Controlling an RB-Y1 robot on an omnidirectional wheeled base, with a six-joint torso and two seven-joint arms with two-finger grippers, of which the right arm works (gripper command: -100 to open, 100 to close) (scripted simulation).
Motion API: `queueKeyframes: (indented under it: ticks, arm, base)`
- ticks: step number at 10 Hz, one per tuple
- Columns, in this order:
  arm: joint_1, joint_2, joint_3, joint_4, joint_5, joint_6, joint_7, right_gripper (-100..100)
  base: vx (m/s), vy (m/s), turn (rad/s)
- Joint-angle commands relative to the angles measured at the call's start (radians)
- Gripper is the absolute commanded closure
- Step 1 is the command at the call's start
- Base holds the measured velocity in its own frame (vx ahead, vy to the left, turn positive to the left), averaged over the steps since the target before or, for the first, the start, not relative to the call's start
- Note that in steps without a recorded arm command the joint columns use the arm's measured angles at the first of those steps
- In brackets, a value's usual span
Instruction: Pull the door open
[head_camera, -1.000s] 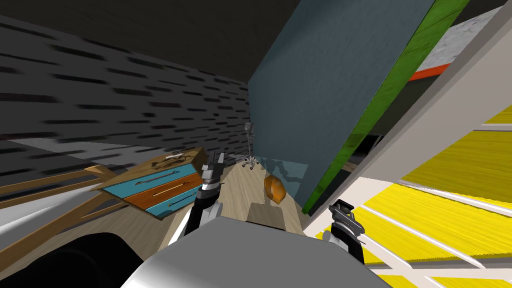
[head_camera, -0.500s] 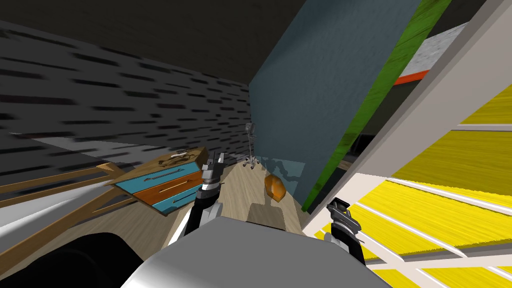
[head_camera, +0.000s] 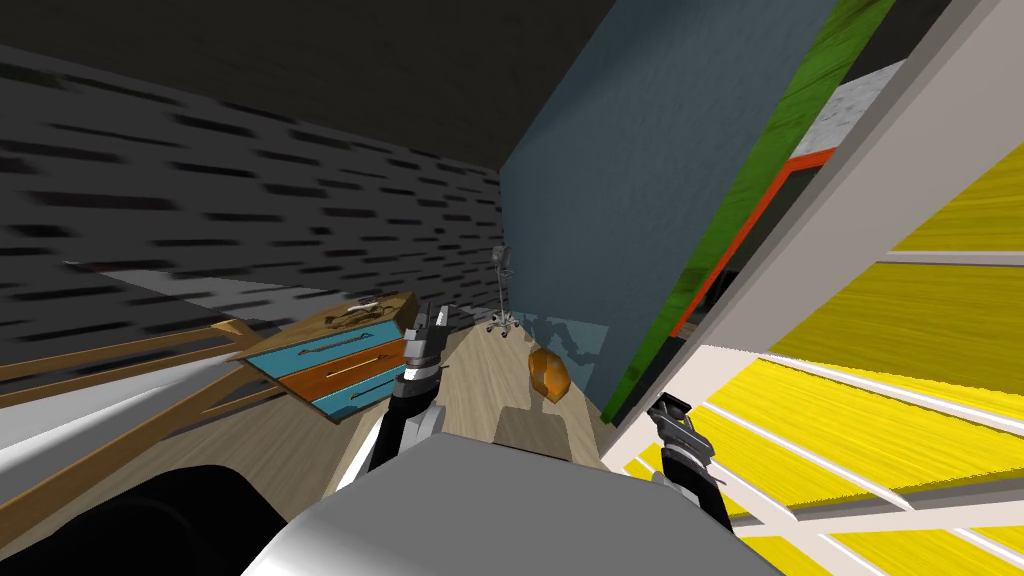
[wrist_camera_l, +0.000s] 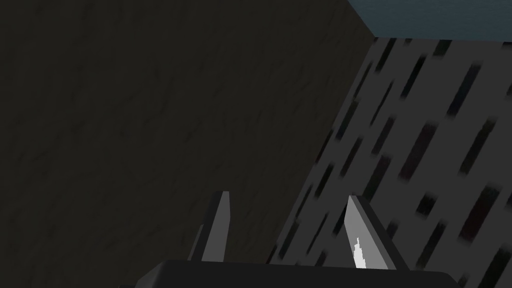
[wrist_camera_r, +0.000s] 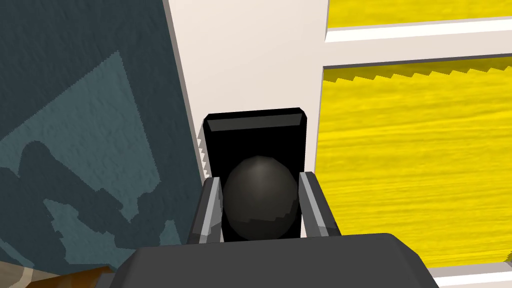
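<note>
Yellow door (wrist_camera_r: 415, 150), knob (wrist_camera_r: 257, 197) between right jaws

Got the door (head_camera: 900, 330) off to the right, with its knob (wrist_camera_r: 260, 197) between the right gripper (wrist_camera_r: 259, 177) fingers (wrist_camera_r: 212, 205), touching both. Plate (wrist_camera_r: 255, 132) behind the knob. Wall (head_camera: 620, 200) left of the door. Drawer chest (head_camera: 340, 365) ahead-left, left gripper (head_camera: 432, 318) well short of it. Wheeled stand (head_camera: 502, 290) by the wall, lumpy thing (head_camera: 548, 375) on the floor (head_camera: 480, 385) in front.
</note>
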Motion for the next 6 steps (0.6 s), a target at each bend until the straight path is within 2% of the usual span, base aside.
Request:
queueKeyframes:
  ticks: [1,2,4,5,6]
  arm:
    - [0.0,0.0,0.0,0.0,0.0,0.0,0.0,100]
    - [0.002,-0.001,0.016,-0.012,0.013,0.004,-0.005,100]
    - [0.002,-0.001,0.02,-0.013,0.016,0.005,-0.008,100]
    - [0.002,-0.001,0.02,-0.013,0.016,0.005,-0.008,100]
    - [0.001,-0.002,0.04,-0.022,0.032,0.008,-0.018,100]
  base:
    - [0.0,-0.015,0.008]
    - [-0.108,0.026,0.039]
    - [-0.181,-0.002,0.044]
    - [-0.054,0.003,0.011]
    - [-0.129,-0.006,0.039]
